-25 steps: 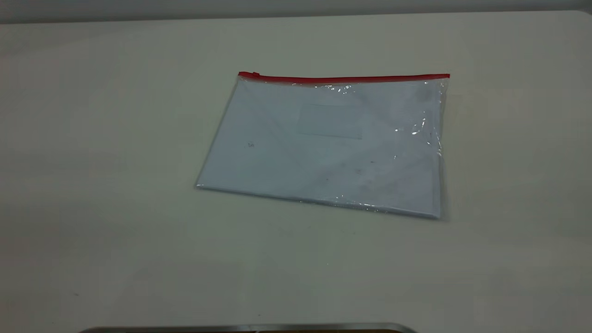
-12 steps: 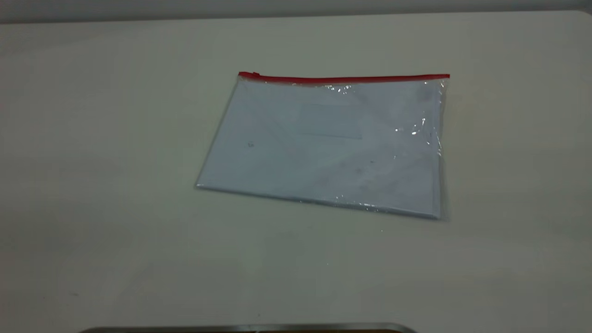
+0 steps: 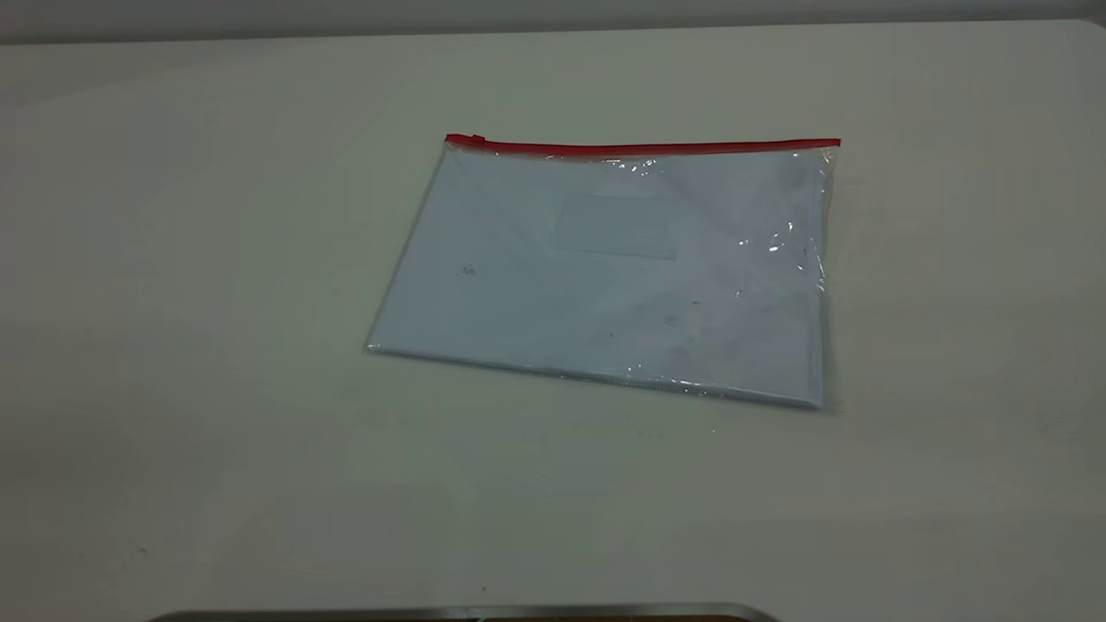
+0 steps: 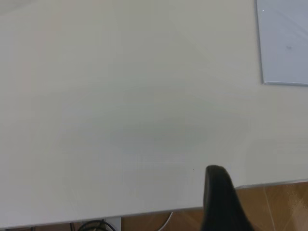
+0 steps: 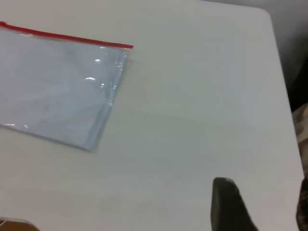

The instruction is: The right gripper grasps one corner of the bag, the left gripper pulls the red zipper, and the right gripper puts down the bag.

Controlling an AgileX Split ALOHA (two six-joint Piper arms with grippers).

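Observation:
The bag [image 3: 605, 268] lies flat on the pale table, a clear pouch with white paper inside. The red zipper [image 3: 639, 148] runs along its far long edge, and its small slider tab [image 3: 473, 139] sits at the left end. Neither gripper shows in the exterior view. In the left wrist view a black part of my left gripper [image 4: 217, 192] hangs over the table's edge, far from the bag's corner [image 4: 284, 43]. In the right wrist view a black part of my right gripper [image 5: 226, 202] is over bare table, well away from the bag [image 5: 53, 82] and its zipper [image 5: 67, 37].
The table [image 3: 173, 345] is pale and wide around the bag. Its edge [image 4: 144, 211] borders a wooden floor with cables in the left wrist view. Its rounded corner [image 5: 264, 12] shows in the right wrist view. A metal bar [image 3: 467, 612] runs along the exterior view's bottom.

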